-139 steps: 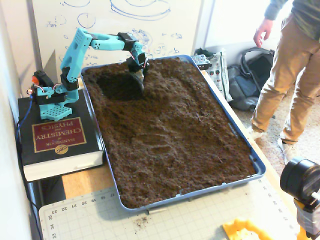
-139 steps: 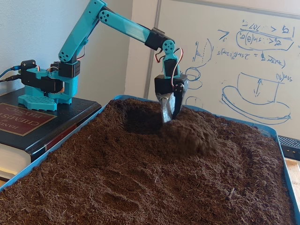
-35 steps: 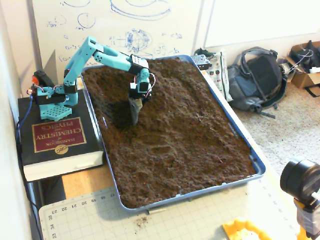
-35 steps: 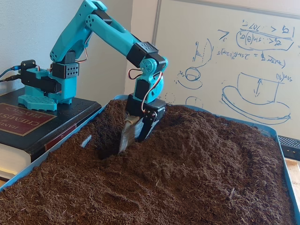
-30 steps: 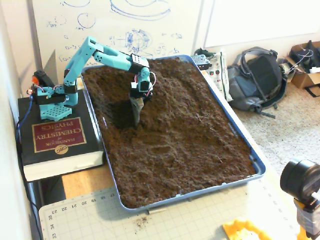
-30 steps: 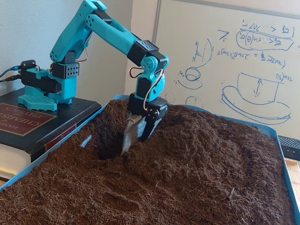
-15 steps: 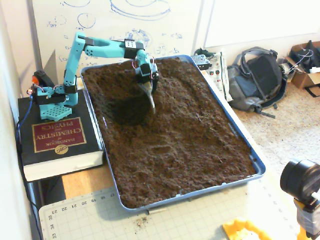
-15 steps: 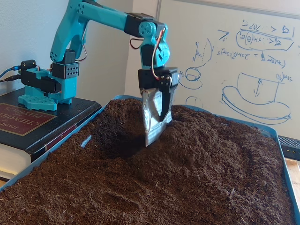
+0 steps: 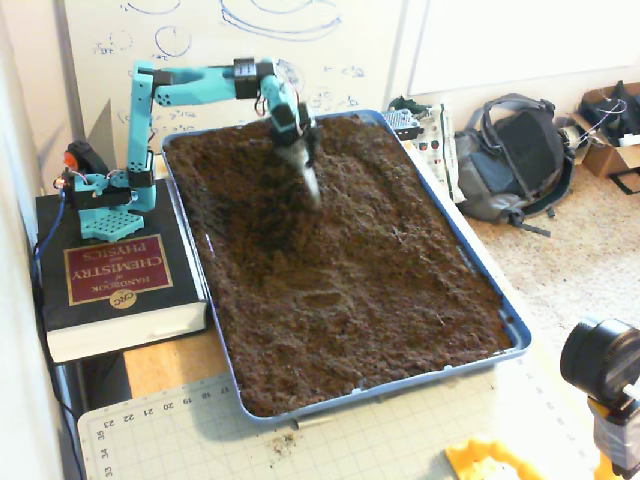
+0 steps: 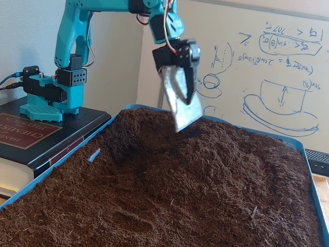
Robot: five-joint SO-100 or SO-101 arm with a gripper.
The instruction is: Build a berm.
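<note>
One tool [image 10: 184, 110] lifted clear of berm [image 10: 216, 154], higher than before, grip state unclear

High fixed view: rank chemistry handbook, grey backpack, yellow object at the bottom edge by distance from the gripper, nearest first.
From the gripper, raised above the soil at the tray's far end:
1. Chemistry handbook, to its lower left, under the arm's base.
2. Grey backpack, off to the right on the floor; its gap is not much bigger than the handbook's.
3. Yellow object, bottom edge, clearly farthest.

Table [image 9: 170, 365], blue tray [image 9: 515, 330] (soil-filled), book [image 9: 115, 275]
</note>
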